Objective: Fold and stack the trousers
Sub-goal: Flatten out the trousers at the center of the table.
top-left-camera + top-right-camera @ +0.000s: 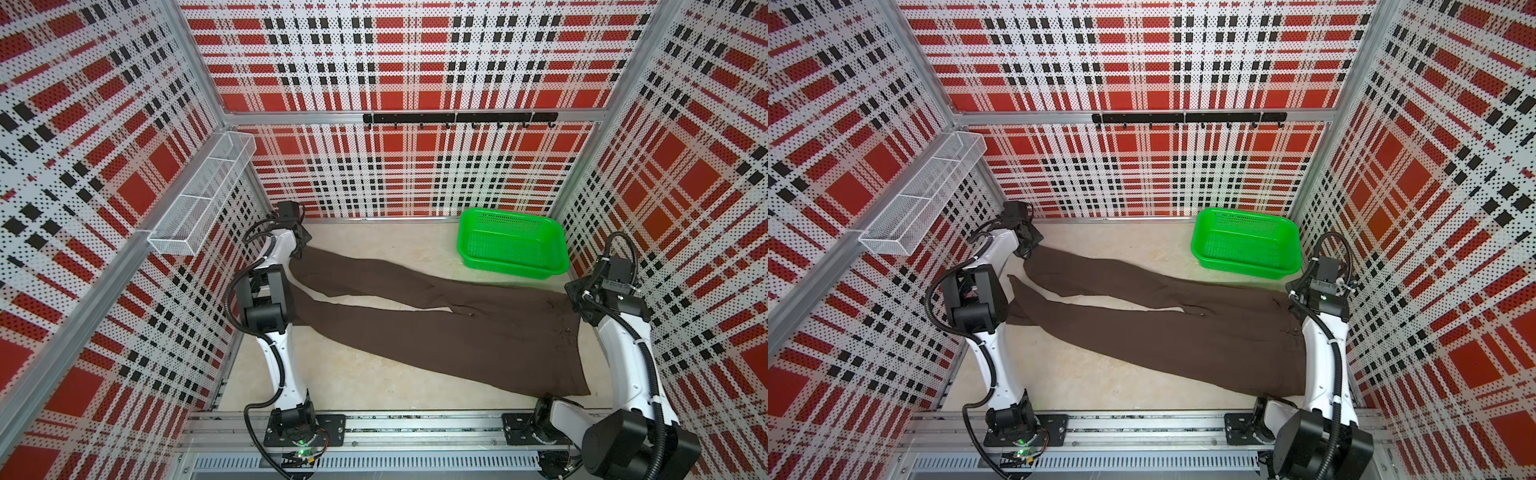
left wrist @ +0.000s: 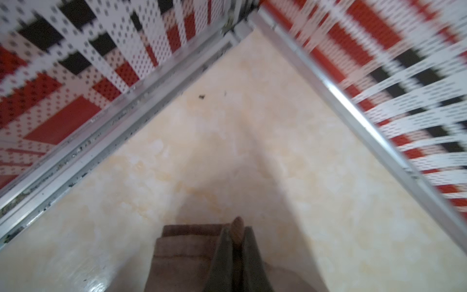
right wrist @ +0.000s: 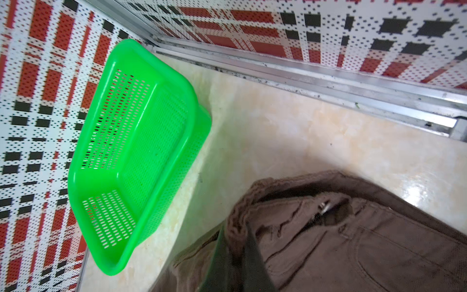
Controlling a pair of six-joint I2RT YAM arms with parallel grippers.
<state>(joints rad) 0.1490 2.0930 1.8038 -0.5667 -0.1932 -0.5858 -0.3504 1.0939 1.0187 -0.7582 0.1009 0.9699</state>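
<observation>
The dark brown trousers lie spread across the table, legs toward the left and waist at the right. My left gripper is at the far left end, shut on the hem of the far leg. In the left wrist view a fold of that hem sticks out between the shut fingertips of the left gripper. My right gripper is shut on the waistband's far corner. In the right wrist view the waistband cloth is bunched in the right gripper, near the fly fastening.
A bright green mesh basket stands at the back right, close to the waist. A white wire shelf hangs on the left wall. A black hook rail runs along the back wall. Walls enclose the table closely.
</observation>
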